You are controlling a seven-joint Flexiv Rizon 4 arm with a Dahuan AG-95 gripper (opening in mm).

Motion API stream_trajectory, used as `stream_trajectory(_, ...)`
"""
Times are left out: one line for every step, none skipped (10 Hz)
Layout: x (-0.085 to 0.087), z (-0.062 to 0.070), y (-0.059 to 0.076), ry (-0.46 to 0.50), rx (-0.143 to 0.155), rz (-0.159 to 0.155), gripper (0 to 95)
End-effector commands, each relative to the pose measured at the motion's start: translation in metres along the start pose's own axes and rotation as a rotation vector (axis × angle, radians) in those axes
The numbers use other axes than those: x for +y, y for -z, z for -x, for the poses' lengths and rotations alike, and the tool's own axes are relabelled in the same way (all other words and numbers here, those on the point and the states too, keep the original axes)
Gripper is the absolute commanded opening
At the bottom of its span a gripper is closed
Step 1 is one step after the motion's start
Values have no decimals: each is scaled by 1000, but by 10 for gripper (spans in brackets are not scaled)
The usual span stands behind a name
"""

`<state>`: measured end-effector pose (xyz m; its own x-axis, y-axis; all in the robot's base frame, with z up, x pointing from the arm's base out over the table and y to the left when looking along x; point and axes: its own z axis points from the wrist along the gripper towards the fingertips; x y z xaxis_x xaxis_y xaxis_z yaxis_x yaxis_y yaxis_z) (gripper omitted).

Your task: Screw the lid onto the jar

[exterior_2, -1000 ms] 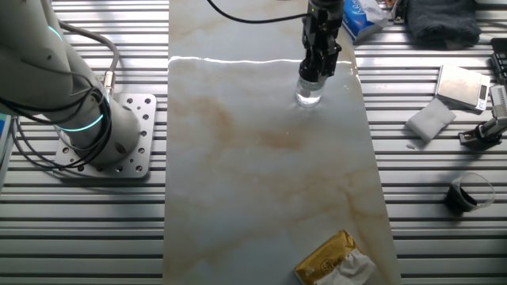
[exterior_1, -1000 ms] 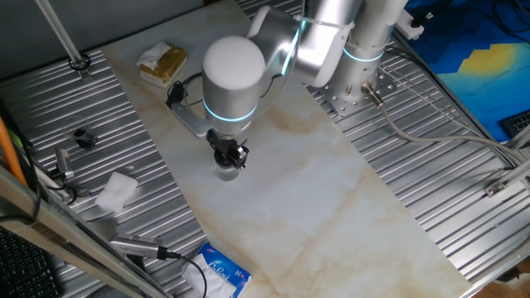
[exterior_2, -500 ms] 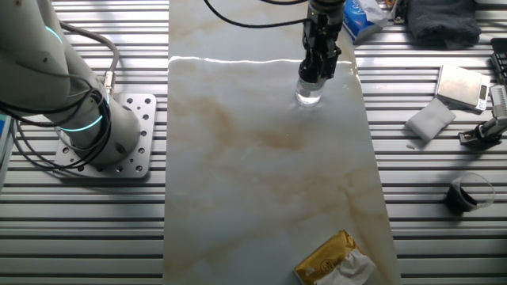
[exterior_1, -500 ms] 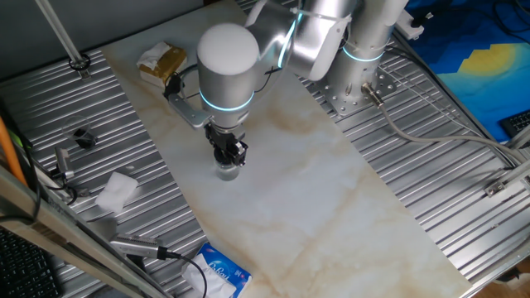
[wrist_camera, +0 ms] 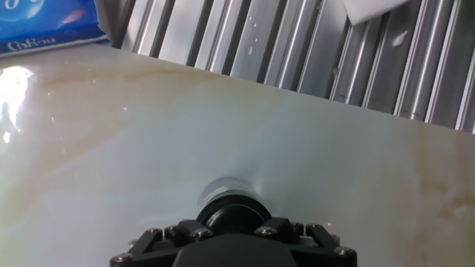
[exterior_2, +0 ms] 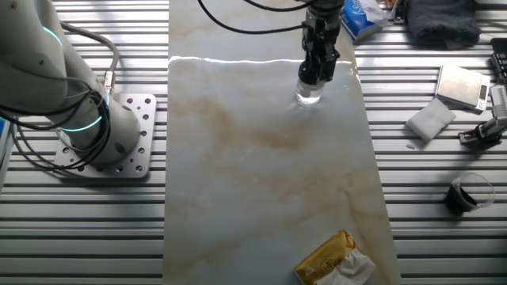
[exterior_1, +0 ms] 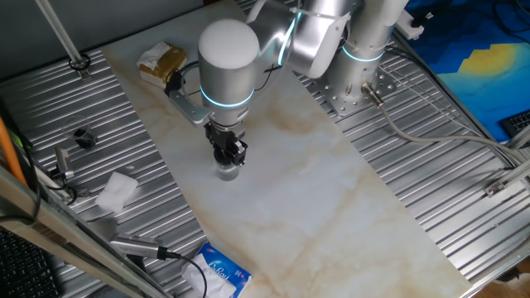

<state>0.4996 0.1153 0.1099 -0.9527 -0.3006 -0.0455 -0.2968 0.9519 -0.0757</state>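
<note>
The jar is small, pale and translucent, and stands upright on the marble board; it also shows in the other fixed view. My gripper points straight down onto its top and is shut on the black lid, which sits on the jar's mouth. In the hand view the lid shows as a dark round cap between my fingers, with the jar's pale rim just beyond it. In the other fixed view my gripper hides the lid.
A yellow packet with tissue lies at the board's far end. A blue tissue pack lies near the front edge. A white wad and a small black piece lie on the ribbed metal at the left.
My wrist has turned about the jar's axis and its white housing has swung slightly left. The jar and the fingers have stayed in place.
</note>
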Motion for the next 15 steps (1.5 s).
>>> stream_trajectory(0,0,-1,-1,-8,2,0)
stream_trajectory(-1,-1,0,1,-14,9,0)
stream_trajectory(-2,-1,0,0,-18,18,0)
stream_trajectory(-3,-2,-1,1,-20,20,0)
stream_trajectory(-3,-2,-2,-1,-24,22,0)
stream_trajectory(-3,-2,-3,-1,-28,22,0)
stream_trajectory(-2,-2,-4,-2,-32,25,0)
stream_trajectory(-2,-2,-4,-2,-36,29,0)
stream_trajectory(-2,-2,-4,-3,-40,32,0)
stream_trajectory(-2,-2,-4,-3,-43,37,0)
stream_trajectory(-2,-2,-5,-4,-46,41,0)
stream_trajectory(-2,-2,-5,-3,-51,49,0)
stream_trajectory(-2,-2,-5,-3,-53,51,0)
stream_trajectory(-2,-2,-5,0,-56,54,0)
stream_trajectory(-2,-2,-5,0,-55,53,0)
